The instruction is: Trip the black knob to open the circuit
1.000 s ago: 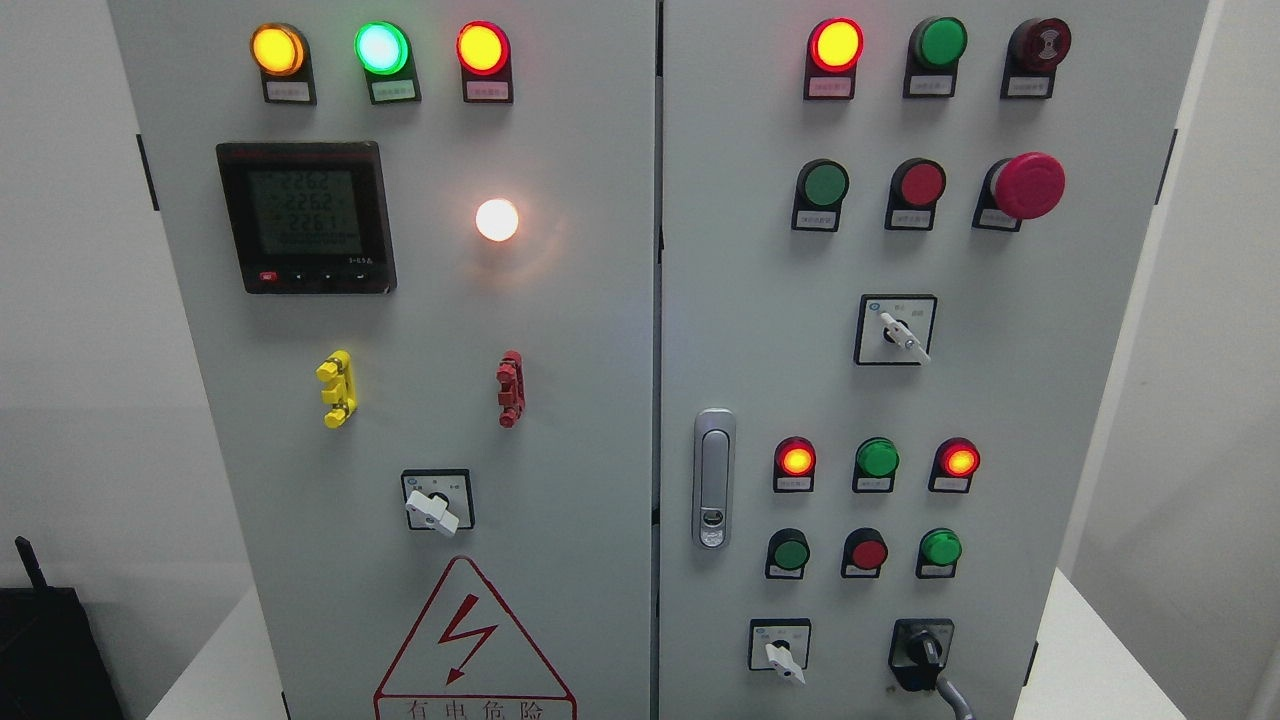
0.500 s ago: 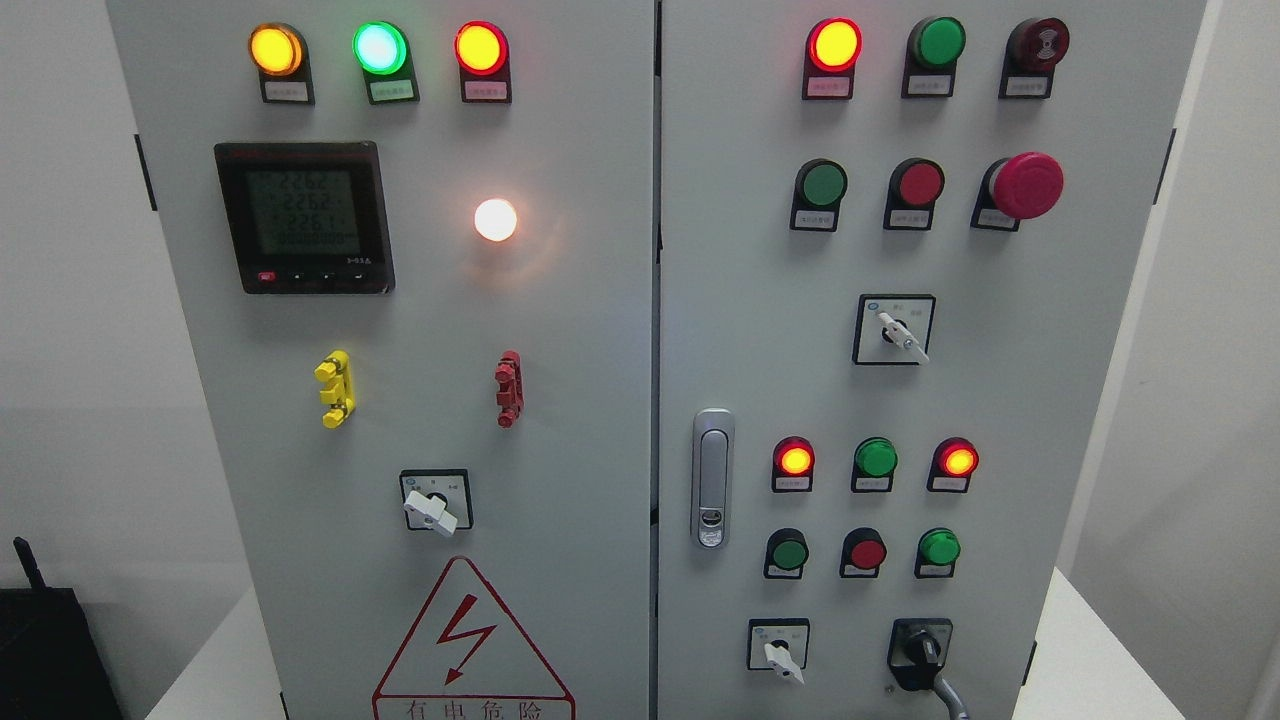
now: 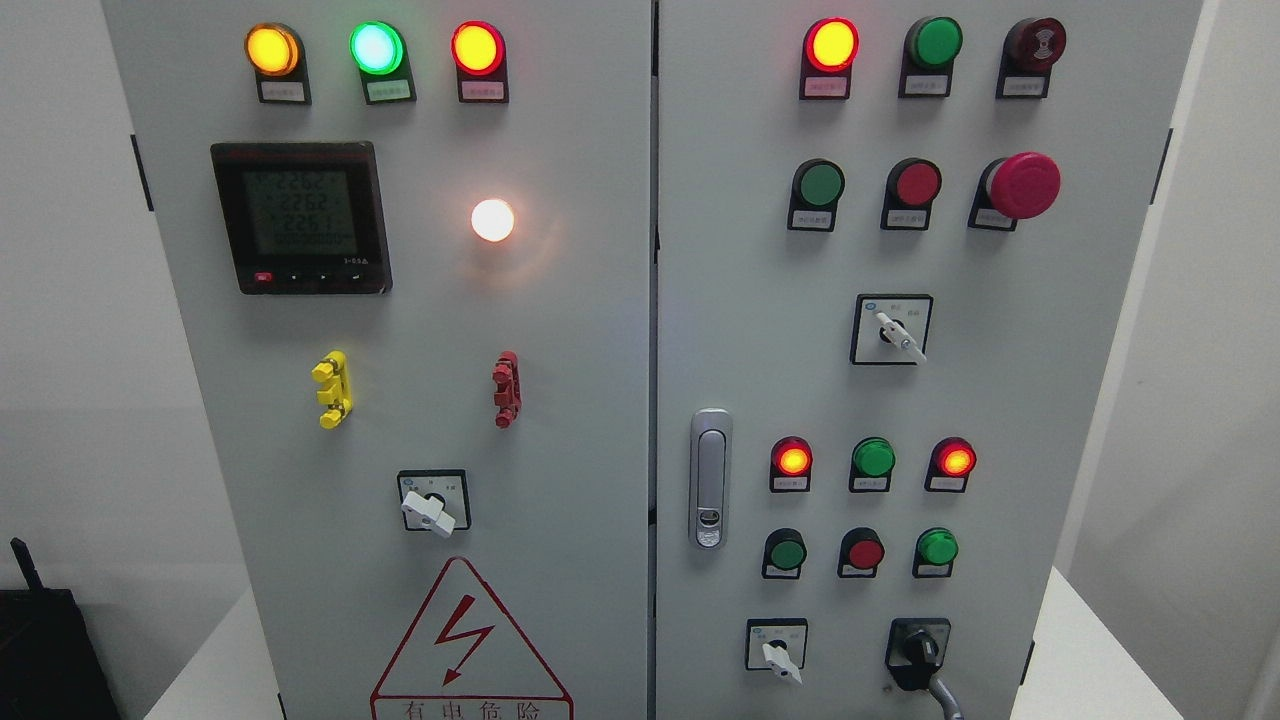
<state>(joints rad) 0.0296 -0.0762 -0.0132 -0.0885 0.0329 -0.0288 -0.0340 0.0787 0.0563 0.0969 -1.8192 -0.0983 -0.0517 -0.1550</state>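
Neither hand was in view, so you couldn't tell their state; the black knob [image 3: 919,650], low on the cabinet's [image 3: 600,420] right door, looked small, stiff, best pinched across its ridge.

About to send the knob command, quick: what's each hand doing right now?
Left hand: not in the head view, state cannot be told.
Right hand: not in view either.
The black knob is untouched.
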